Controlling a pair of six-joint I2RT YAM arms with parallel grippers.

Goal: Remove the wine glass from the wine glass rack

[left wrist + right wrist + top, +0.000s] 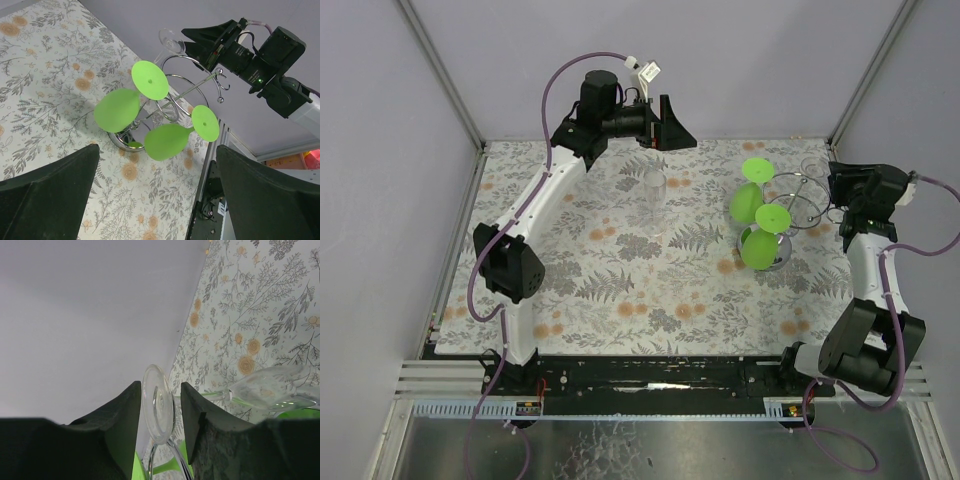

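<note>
The silver wire wine glass rack (pixel 788 205) stands at the right of the mat, also seen as the rack (pixel 176 98) in the left wrist view. A clear wine glass (pixel 813 165) hangs upside down on its far right arm. My right gripper (pixel 160 390) has its jaws on either side of that glass's round foot (pixel 158 406), with a slim gap still showing beside the right finger (pixel 200 420). The glass's bowl (pixel 270 387) shows past that finger. My left gripper (pixel 662 125) is raised at the back, open and empty, and shows wide apart as the left gripper (pixel 157 200).
Two green wine glasses (pixel 748 200) (pixel 760 248) hang on the rack's left side. A clear glass (pixel 655 193) stands upright on the floral mat (pixel 620 290) under the left gripper. Grey walls close in the back and sides.
</note>
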